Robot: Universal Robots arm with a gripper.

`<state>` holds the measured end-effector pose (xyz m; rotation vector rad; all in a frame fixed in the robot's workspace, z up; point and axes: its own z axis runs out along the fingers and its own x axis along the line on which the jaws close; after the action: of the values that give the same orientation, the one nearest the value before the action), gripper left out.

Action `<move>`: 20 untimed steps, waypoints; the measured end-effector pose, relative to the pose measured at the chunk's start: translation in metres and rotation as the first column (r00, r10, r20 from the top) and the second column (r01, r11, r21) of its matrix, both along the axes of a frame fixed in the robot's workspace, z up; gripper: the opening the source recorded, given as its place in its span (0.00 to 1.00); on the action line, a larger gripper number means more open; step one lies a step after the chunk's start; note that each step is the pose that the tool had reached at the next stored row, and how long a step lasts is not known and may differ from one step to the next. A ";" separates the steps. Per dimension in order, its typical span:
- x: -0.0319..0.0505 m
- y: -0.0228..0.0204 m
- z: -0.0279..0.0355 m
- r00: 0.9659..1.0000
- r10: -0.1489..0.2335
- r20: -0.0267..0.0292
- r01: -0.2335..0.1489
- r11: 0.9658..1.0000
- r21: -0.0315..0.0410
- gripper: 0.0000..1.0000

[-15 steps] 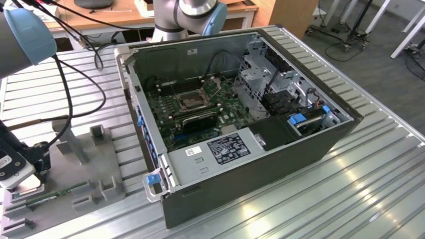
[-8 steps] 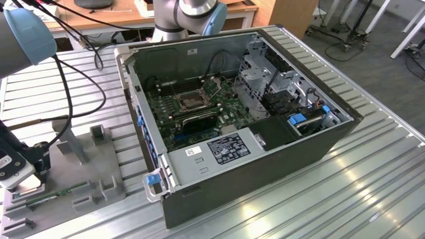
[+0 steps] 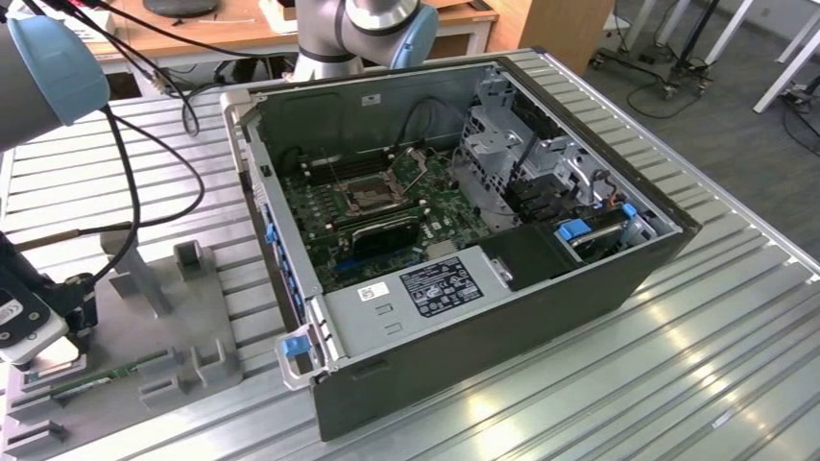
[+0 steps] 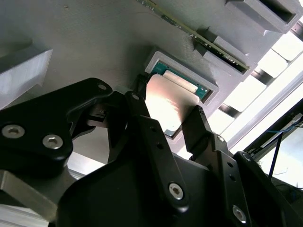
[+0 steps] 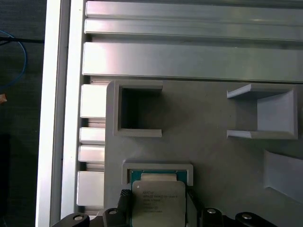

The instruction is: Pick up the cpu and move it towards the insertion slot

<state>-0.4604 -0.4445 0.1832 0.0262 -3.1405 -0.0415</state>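
The gripper (image 4: 168,112) sits over the cpu (image 4: 170,99), a small flat square chip with a pale silvery metal lid and a thin green rim. The chip lies in a shallow grey plastic nest (image 5: 158,167) on the flat grey fixture plate (image 5: 208,156), at the exterior view's left of the open dark computer case (image 3: 513,322). The two black fingers (image 4: 199,124) appear drawn in against opposite edges of the chip, gripping it while it lies low in the nest.

The step in hand looks like the pick-up itself. To do it well, the hold should bear evenly on both edges, with the chip level and squarely centred. The lift should be straight up, so the green rim clears the nest walls without catching. The insertion slot (image 3: 372,197), a square silver-framed socket with a dark centre, lies well apart inside the case, so a slack or skewed hold would matter.

By count:
- one cpu
- one insertion slot
- one long narrow green memory stick (image 4: 208,43) beside the nest
- two fingers
- one case on the ribbed metal tabletop (image 3: 666,384)
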 end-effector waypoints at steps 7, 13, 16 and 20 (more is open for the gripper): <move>0.0000 0.0000 0.0071 1.000 0.000 0.000 0.000 1.000 0.000 0.55; 0.0000 0.0000 0.0171 1.000 0.000 0.000 0.000 1.000 0.000 0.55; 0.0000 0.0000 0.0236 1.000 0.000 0.000 0.000 1.000 0.000 0.55; 0.0000 0.0000 0.0328 1.000 0.000 0.000 0.000 1.000 0.000 0.55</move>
<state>-0.4604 -0.4445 0.2159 0.0262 -3.1405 -0.0417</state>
